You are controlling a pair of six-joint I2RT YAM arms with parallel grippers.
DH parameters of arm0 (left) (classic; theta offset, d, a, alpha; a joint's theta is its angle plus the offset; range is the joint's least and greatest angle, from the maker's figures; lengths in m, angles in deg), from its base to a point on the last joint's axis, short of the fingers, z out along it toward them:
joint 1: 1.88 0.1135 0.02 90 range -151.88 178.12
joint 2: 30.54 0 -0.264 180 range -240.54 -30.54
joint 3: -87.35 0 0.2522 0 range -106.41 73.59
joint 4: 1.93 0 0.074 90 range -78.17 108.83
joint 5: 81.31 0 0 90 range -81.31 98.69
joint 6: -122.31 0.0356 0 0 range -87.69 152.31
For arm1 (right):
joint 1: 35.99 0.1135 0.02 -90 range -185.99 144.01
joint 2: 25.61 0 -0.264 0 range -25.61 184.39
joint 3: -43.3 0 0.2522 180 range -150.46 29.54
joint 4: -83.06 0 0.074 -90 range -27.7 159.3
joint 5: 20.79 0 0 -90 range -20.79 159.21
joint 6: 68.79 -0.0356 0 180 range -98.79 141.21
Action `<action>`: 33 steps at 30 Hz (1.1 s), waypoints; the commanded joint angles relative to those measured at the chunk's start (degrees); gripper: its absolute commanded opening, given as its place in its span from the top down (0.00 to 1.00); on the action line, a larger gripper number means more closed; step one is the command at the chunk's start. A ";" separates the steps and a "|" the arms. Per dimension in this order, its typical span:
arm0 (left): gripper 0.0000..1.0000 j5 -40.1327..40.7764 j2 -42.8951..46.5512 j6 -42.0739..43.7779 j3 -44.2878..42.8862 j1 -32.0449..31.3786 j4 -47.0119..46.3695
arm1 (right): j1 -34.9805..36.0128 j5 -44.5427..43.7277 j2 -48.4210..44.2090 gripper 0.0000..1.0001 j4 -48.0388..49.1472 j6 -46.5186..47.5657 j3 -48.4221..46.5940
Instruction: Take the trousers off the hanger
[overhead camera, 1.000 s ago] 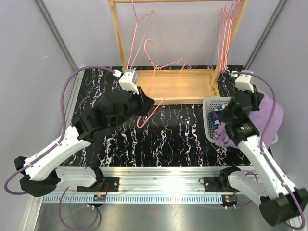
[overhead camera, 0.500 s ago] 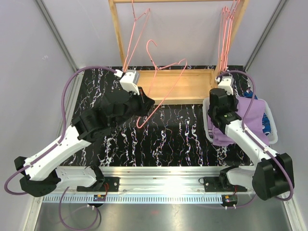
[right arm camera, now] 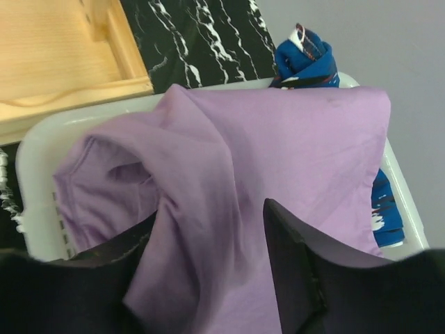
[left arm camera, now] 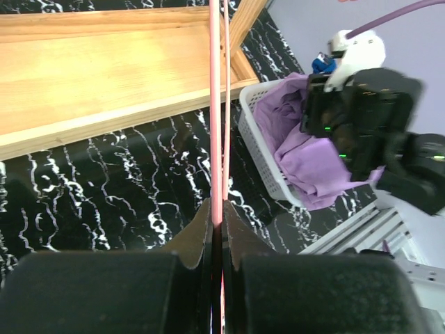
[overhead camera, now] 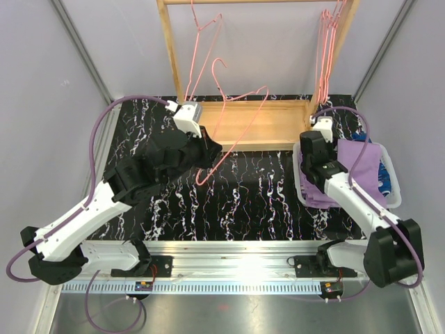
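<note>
At 3 o'clock on the table (overhead camera: pixel 257 188), both trousers are lying in the basket (right arm camera: pixel 42 139), off the hanger (left arm camera: pixel 213 104). Lilac trousers (right arm camera: pixel 264 153) are covering most of it, one fold spilling over the rim at 7 o'clock in the top view. Blue trousers (right arm camera: pixel 306 59) are showing bunched at 1 o'clock and along the 3 o'clock wall in the right wrist view. Right gripper (right arm camera: pixel 208 212) is hovering just above the lilac cloth, jaws spread wide and gripping nothing. Left gripper (left arm camera: pixel 217 209) is pinching the hanger's wire, jaws closed tight on it, and holding it tilted toward the rack (overhead camera: pixel 278 122) at 12 o'clock. No cloth is hanging on that wire, so the task is looking unfinished.

Both garments are looking light, limp and matte. They are likely going to sag, fold and slide rather than hold shape. A raised fold or a hem edge is offering the surest pinch, and a flat spread is giving the fingers little to bite. Lifting by one point is probably going to drag the rest behind, catching on the rim.

The hanger is thin pink wire, smooth and round, stiff yet springy, and apt to twist in a grip. The basket is hard white plastic with slotted walls. The rack is plain pale wood, and the table is glossy black with white veining. More hangers (overhead camera: pixel 325 49) are dangling from the rack at 1 o'clock.
</note>
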 commanded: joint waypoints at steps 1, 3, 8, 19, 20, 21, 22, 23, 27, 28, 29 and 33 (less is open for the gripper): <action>1.00 2.84 -0.09 2.96 -3.32 0.26 0.67 | -0.18 5.36 -6.06 0.40 -3.14 -3.67 -4.98; 1.00 5.66 -1.06 4.63 -4.73 0.17 1.90 | -0.18 7.19 -9.57 0.30 -7.34 -4.99 -7.53; 1.00 6.64 -3.08 7.27 -7.10 0.09 2.88 | -1.57 12.03 -17.66 0.12 -16.23 -10.33 -11.14; 1.00 6.28 -4.22 9.12 -11.32 -1.93 4.28 | -13.79 31.36 -13.55 0.10 -17.75 -18.88 -5.35; 1.00 6.28 -4.31 9.47 -11.59 -2.11 4.54 | -15.98 33.03 -8.93 0.10 -16.78 -19.23 -5.34; 1.00 6.37 -4.40 9.65 -12.11 -2.20 5.07 | -17.04 34.53 -5.92 0.10 -16.77 -19.41 -5.87; 1.00 6.37 -4.49 9.82 -12.55 -2.46 5.34 | -17.75 34.63 -2.94 0.10 -16.69 -19.76 -6.39; 1.00 6.55 -4.40 10.08 -12.90 -2.64 5.69 | -17.93 35.59 2.23 0.10 -16.34 -20.28 -6.40; 1.00 7.16 -3.87 12.02 -14.84 -4.39 6.83 | -21.01 40.42 12.54 0.08 -12.56 -19.94 -7.10; 1.00 7.60 -3.87 12.63 -15.80 -5.35 7.09 | -21.01 40.43 14.30 0.08 -12.47 -19.67 -7.71; 1.00 8.13 -3.96 13.59 -16.33 -5.80 7.36 | -21.01 40.43 15.71 0.08 -12.47 -18.98 -8.06; 1.00 10.85 -4.40 15.53 -17.92 -7.73 8.50 | -21.36 39.81 16.52 0.07 -12.90 -17.57 -9.39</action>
